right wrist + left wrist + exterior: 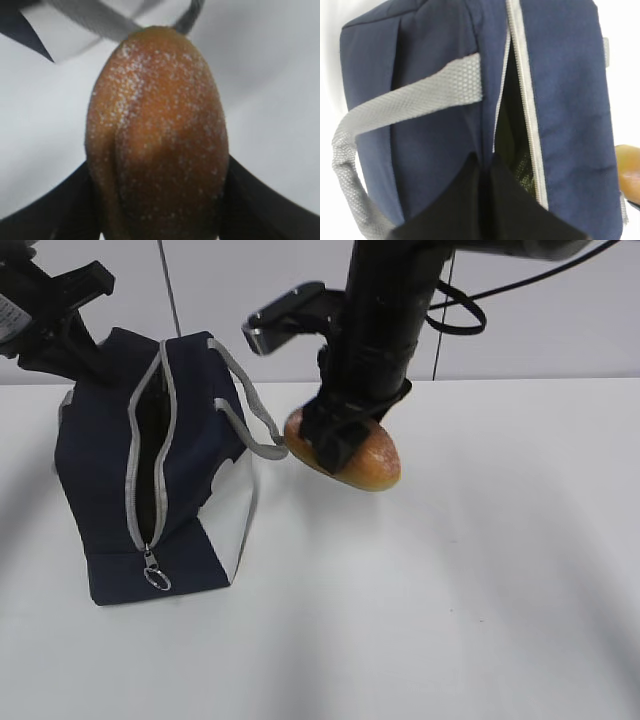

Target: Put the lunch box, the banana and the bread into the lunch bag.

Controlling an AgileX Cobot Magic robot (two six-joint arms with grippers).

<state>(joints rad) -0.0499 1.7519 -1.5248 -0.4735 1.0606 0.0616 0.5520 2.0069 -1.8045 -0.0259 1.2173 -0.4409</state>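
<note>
The right gripper (345,445) clasps the bread (375,462) just right of the bag (110,460), beside its grey handle (250,405). The left gripper (485,200) pinches the bag's zipper edge. The narrow opening (150,455) or handle could snag the bread.

The exterior view looks down at a slant across the white bench (450,620) toward the back wall, with the lunch bag (100,500) at its left. The left wrist view sits very near the lunch bag's (435,150) open zipper (525,100). The right wrist view looks closely along the bread (157,135); the bread (365,460), right of the bag, also shows in the exterior view.
</note>
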